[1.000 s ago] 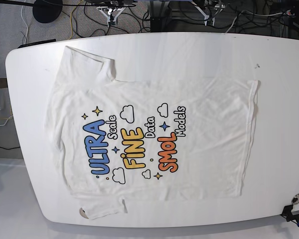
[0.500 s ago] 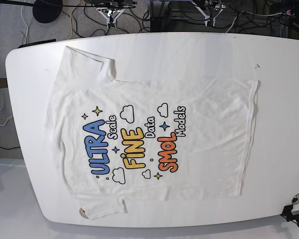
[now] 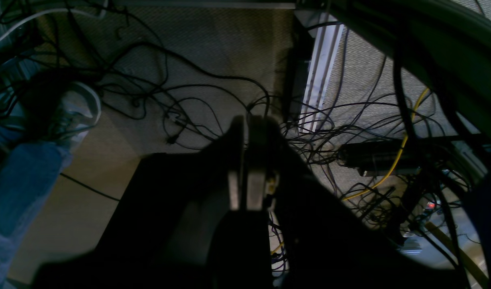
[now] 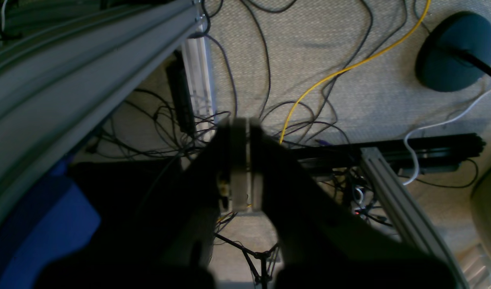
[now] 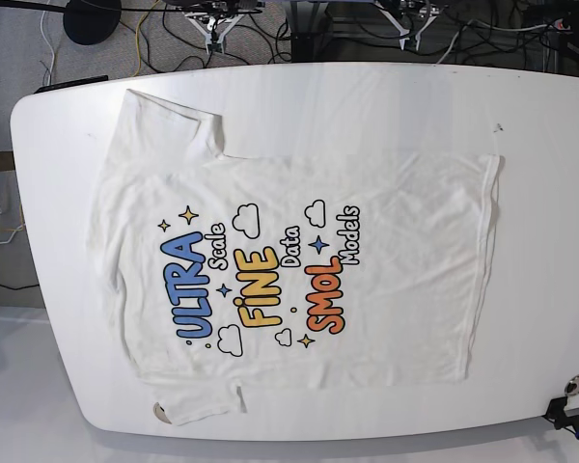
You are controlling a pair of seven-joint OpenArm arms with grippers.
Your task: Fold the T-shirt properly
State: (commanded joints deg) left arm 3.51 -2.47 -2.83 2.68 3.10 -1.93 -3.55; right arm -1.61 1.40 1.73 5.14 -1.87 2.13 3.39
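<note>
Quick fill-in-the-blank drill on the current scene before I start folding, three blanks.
1. The T-shirt lies spread flat with its print facing ____.
2. The word printed in blue is ____.
3. Both the left pincer and the right pincer are ____, over floor cables rather than the table.

Missing words: up; ULTRA; shut

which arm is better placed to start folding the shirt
Neither, as far as shown. The flat white printed cotton T-shirt lies centred on the table; the left hand and right hand both hang shut over the cabled floor.
</note>
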